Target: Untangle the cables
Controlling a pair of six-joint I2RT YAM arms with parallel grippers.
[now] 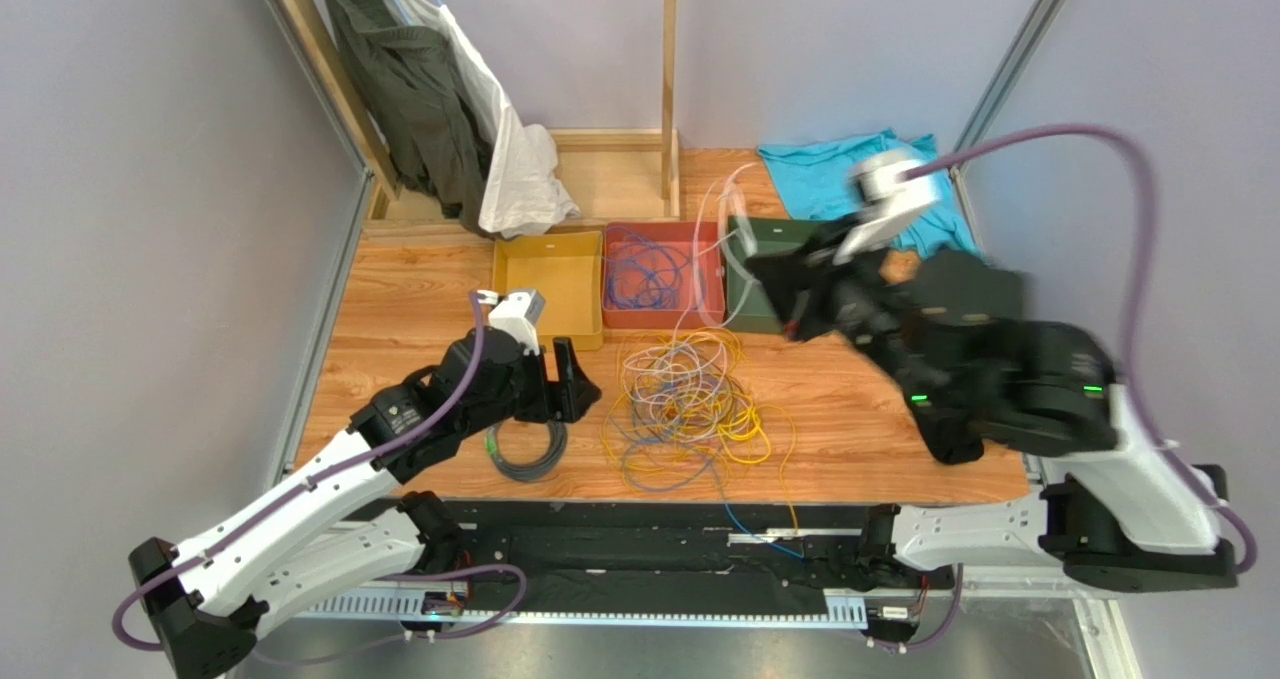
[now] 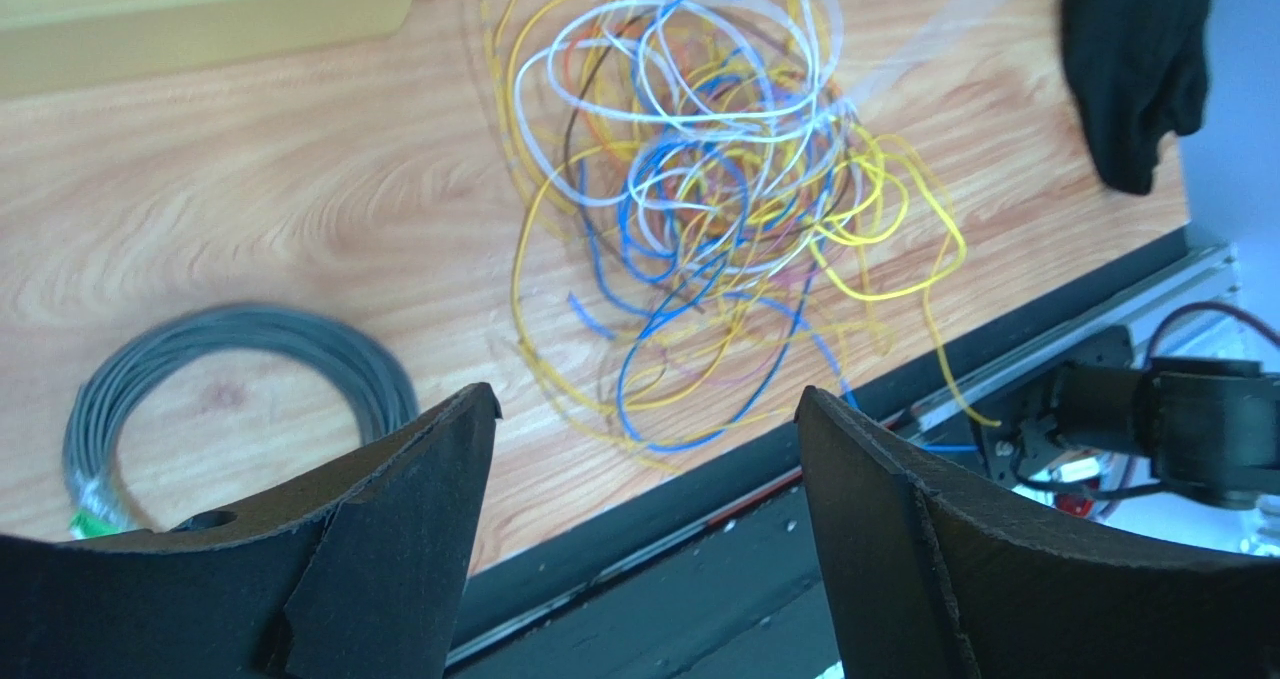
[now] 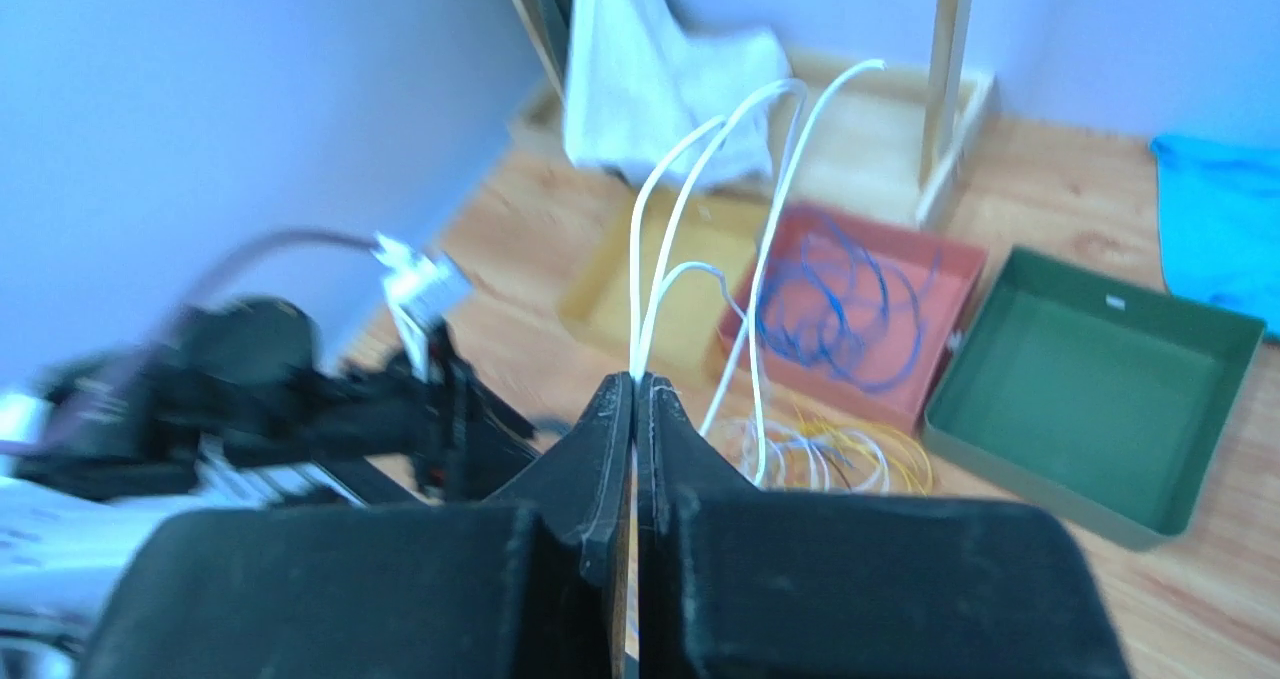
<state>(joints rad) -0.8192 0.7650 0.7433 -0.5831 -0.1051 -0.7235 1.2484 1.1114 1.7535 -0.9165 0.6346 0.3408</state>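
Right gripper (image 3: 634, 387) clamped on white cable (image 3: 781, 184), high beyond the tangle (image 1: 684, 394), strand running down into it; left gripper (image 2: 646, 397), fingers apart, just left of the tangle and nearer.

arms (image 1: 308, 492): white links, black joints | arm cables (image 1: 1052, 132): mauve | LEDs (image 1: 915, 399): green

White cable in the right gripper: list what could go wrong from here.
1. The white cable, pinched in the shut right gripper, runs down into the tangled pile. Pulling higher may drag yellow and blue strands along or tighten knots.
2. Its loops hang by the red tray holding a blue cable, and they might snag there.
3. The left gripper is open and pins nothing, so the pile could slide.
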